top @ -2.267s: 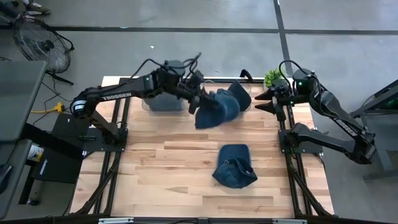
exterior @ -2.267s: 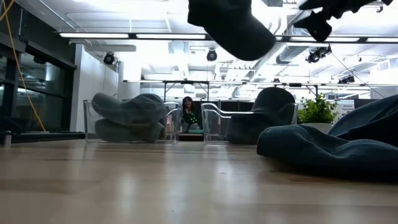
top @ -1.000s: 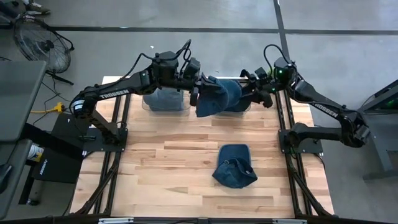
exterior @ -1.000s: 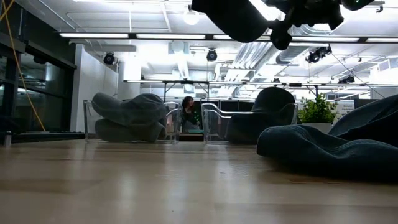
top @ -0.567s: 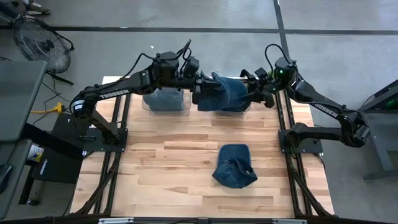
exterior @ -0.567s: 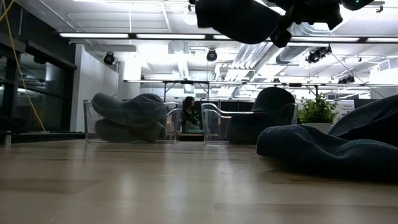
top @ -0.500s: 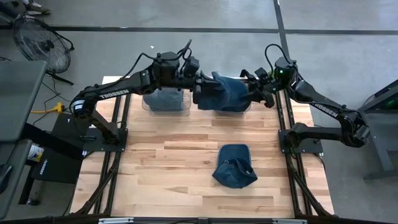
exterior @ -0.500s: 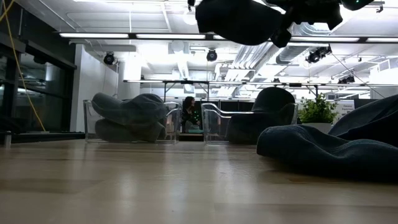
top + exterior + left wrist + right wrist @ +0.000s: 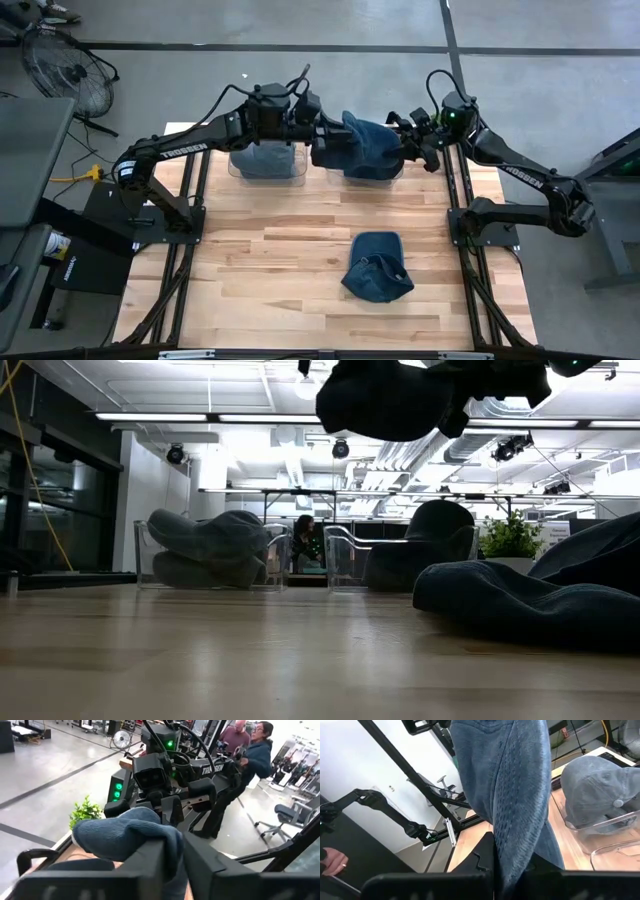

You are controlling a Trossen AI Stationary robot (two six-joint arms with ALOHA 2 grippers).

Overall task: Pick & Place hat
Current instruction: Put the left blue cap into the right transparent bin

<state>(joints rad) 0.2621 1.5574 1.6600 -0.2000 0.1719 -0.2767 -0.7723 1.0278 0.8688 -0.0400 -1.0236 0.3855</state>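
At the far left of the table, a clear bin (image 9: 265, 165) holds grey hats; beside it the left gripper (image 9: 318, 138) grips one edge of a blue hat (image 9: 362, 148) held in the air over a second clear bin (image 9: 383, 172), while the right gripper (image 9: 408, 148) grips the hat's opposite edge. The left wrist view shows the blue fabric pinched between the left arm's dark fingers (image 9: 165, 865), starting to loosen on the cloth; the right wrist view shows the same cloth draped down between the right arm's fingers, clamped tight. Both grippers thus hold the hat, stretched between them, clear of the table. The step in hand looks like a handover from the left arm to the right: doing it well probably means keeping the right gripper firmly shut on the cloth while the left opens and lets go. Another blue hat (image 9: 377, 266) lies on the wooden table (image 9: 270, 280) nearer the front, well apart from the arms.
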